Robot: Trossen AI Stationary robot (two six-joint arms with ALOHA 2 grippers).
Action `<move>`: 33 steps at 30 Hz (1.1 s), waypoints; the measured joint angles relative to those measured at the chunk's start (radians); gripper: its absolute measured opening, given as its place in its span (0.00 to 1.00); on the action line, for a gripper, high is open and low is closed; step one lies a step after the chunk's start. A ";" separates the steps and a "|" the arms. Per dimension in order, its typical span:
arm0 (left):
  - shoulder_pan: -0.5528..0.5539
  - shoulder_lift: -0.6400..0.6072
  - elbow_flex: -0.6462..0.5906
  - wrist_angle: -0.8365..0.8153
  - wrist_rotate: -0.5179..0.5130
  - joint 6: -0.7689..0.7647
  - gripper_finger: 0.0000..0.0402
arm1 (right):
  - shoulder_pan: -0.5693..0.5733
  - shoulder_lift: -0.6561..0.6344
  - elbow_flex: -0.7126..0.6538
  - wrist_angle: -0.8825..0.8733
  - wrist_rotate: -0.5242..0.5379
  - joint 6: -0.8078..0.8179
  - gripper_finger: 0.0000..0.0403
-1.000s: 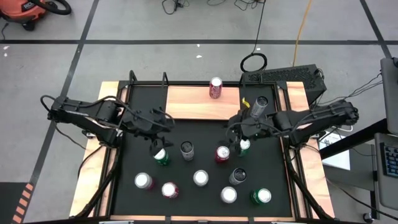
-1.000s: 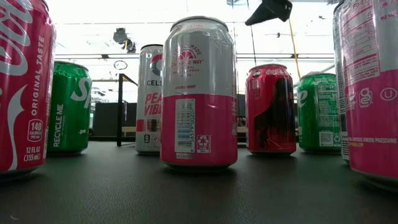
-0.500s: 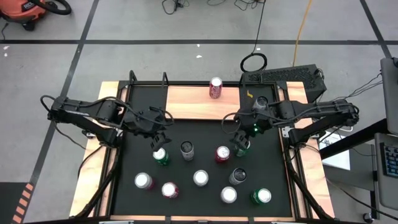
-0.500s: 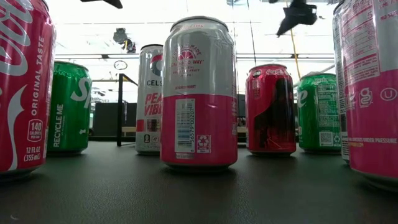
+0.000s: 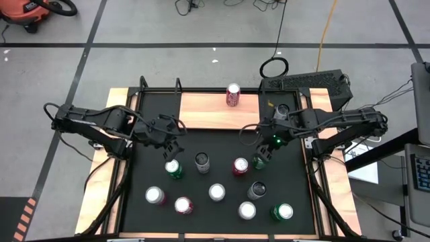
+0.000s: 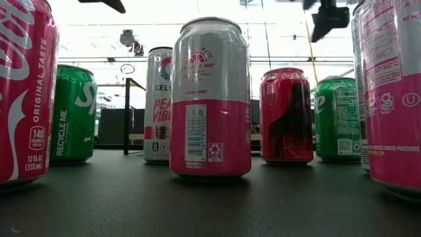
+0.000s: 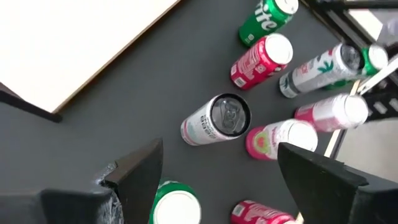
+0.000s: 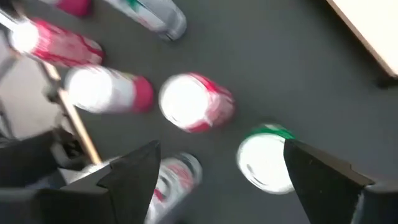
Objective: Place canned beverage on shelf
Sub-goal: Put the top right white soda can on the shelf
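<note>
The left gripper [image 5: 173, 149] hovers with jaws spread and empty above a green can [image 5: 174, 169] on the black mat [image 5: 222, 144]. At the table's far edge, the shelf [image 5: 208, 111] carries one red can [image 5: 233, 95], so placing seems barely begun. The right gripper [image 5: 265, 149] hangs over another green can [image 5: 259, 161], jaws spread and empty. Eleven cans are left standing on the mat.

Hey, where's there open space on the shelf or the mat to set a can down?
The shelf is bare left of its one red can, with a narrower strip to that can's right. The mat is also free along its left side, under the left gripper. The middle and right of the mat, below the right gripper, are crowded with cans.
</note>
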 joint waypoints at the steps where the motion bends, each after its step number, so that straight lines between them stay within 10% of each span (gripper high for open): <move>1: 0.000 0.000 0.000 0.004 0.000 -0.019 0.79 | 0.000 0.000 0.000 -0.020 0.004 -0.016 0.79; 11: 0.000 0.000 0.000 0.008 -0.001 -0.067 0.79 | -0.031 -0.006 0.000 -0.036 0.059 -0.067 0.79; 33: 0.000 0.000 0.000 0.007 -0.021 0.006 0.79 | -0.539 -0.017 0.124 -0.375 0.132 -0.157 0.79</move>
